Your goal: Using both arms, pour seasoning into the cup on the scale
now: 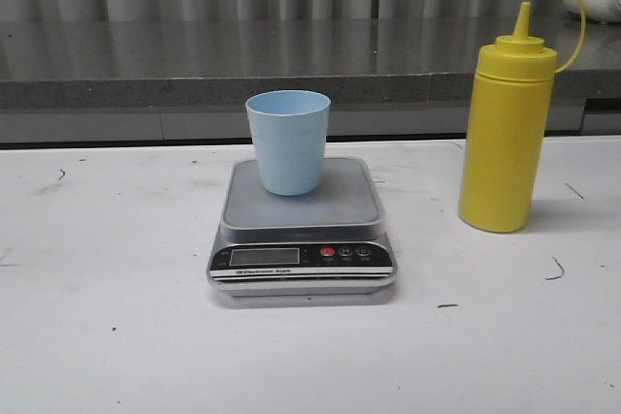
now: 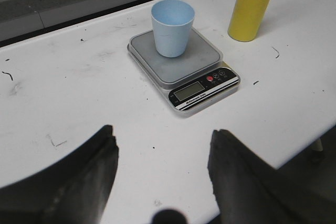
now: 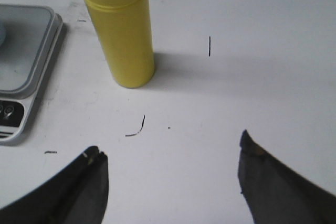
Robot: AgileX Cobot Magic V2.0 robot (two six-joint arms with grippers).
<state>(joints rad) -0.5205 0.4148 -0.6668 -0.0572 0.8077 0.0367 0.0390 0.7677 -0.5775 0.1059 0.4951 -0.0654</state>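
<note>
White and scuffed with small dark marks, the table (image 1: 116, 336) carries everything, with a grey ledge behind it. Near the middle lies the scale (image 1: 301, 239), display toward the robot, and the cup (image 1: 288, 141) stands upright on its platform. To the right, well apart from the scale, the seasoning (image 1: 507, 133) stands upright, long axis vertical, nozzle uncapped. It lies ahead of the right gripper (image 3: 170, 174), slightly toward the scale, so that arm is nearer. The left gripper (image 2: 163, 156) faces the scale. The right jaws are spread wide, the left part open, both holding nothing.
</note>
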